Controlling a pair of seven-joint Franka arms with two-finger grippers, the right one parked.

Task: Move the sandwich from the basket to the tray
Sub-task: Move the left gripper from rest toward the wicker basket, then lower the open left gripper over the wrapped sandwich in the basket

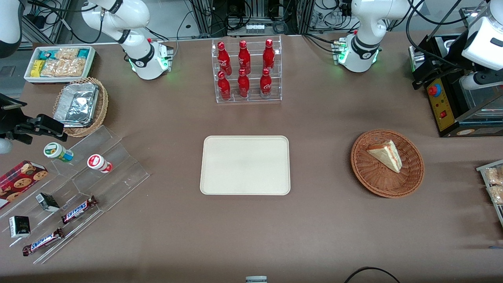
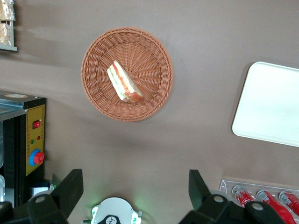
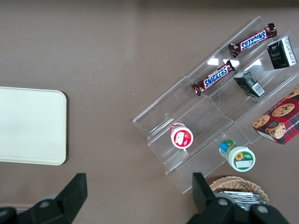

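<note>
Left end effector [image 2: 135,186]: fingers spread wide apart, nothing between them, held high above the bench near the left arm's base. Visible in the front view.

Key relation: the sandwich [image 2: 124,82] lies well apart from the end effector, nearer the front camera than the arm's base, and far below it. Judged: the move calls for a reach toward the front edge of the bench, then a descent. The wedge's long axis runs diagonally across the basket [image 2: 98,45], so it sits skewed to the line between the two fingertips; some wrist rotation is probably needed to close across the short width.

Sandwich [image 1: 386,155] rests inside the reddish-brown wicker basket [image 1: 408,182], slightly off its centre, filling edge showing red and green. Untouched; the pick has not begun.

Basket stands toward the working arm's end of the bench. Tray [image 1: 245,188] lies mid-bench, bare, well apart from the basket. Rack of red bottles [image 1: 246,70] stands farther from the front camera than the tray.
</note>
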